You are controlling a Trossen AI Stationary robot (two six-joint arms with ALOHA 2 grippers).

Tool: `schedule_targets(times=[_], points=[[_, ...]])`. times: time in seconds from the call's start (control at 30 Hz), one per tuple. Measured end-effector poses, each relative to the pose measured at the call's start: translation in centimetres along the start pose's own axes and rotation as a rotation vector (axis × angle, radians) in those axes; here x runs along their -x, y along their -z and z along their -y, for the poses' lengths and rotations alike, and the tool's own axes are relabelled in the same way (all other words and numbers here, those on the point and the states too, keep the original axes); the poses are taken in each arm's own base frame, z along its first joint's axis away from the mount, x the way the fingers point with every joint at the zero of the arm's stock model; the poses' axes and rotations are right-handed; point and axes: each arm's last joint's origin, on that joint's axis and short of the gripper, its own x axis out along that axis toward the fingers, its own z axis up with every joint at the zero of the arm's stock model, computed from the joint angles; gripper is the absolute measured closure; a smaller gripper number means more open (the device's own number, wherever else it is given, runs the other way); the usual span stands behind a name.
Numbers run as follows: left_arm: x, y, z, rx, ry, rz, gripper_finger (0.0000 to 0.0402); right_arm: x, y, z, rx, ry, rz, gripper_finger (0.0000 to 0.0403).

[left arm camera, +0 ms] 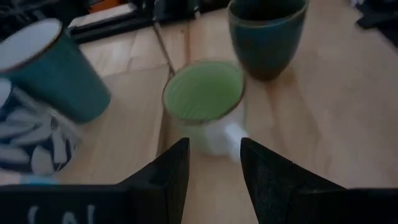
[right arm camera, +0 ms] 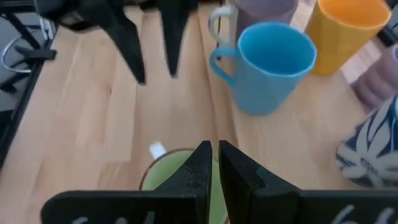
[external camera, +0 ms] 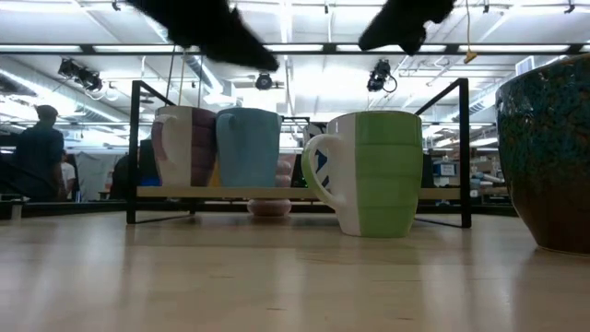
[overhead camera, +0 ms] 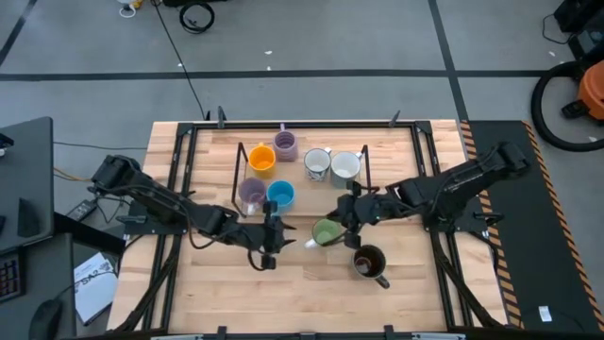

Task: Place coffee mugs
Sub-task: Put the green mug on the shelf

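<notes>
A green mug with a white handle stands upright on its base on the wooden table, just in front of the black wire rack. My left gripper is open, higher than the mug on its left side. Its fingers point at the handle and stop short of it. My right gripper is shut and hangs above the green mug, well clear of its rim in the low view. A dark brown mug stands on the table near the green one.
Several mugs stand on the rack: orange, purple, patterned white, pale white, lavender and blue. Bare wood lies toward the table's near edge. People stand in the room beyond.
</notes>
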Motion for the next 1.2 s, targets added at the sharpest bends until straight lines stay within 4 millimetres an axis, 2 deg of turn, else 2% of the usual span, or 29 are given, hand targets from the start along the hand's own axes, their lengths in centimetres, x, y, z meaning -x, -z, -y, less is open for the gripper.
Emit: schedule_targets(times=[0.07,0.23,0.4,0.63,0.73,0.9,1.2], points=[[0.0,1.2,-0.1,-0.001,-0.015,0.006,0.0251,-0.4,-0.5,0.1,0.029,0.006,-0.023,0.0368],[-0.1,2.6,-0.2,0.014,-0.077,0.048,0.0251,-1.8,-2.4,0.6,0.138,-0.017,-0.12,0.0363],[-0.1,2.7,-0.3,0.031,-0.125,0.057,0.0251,-3.2,-3.7,1.0,0.197,-0.036,-0.241,0.0334],[1.1,2.1,0.4,-0.013,-0.076,0.095,0.0251,-4.9,-4.8,0.5,0.233,-0.072,-0.376,0.0274],[1.1,2.0,0.3,-0.014,-0.032,0.128,0.0251,-5.7,-4.8,0.3,0.219,-0.069,-0.438,0.0259],[0.9,3.7,0.2,0.034,0.019,0.146,0.0251,-6.9,-4.5,0.1,0.23,-0.06,-0.483,0.0253],[1.8,3.6,1.7,0.069,0.068,0.201,0.0251,-7.3,-3.8,0.9,0.239,-0.069,-0.528,0.0253]])
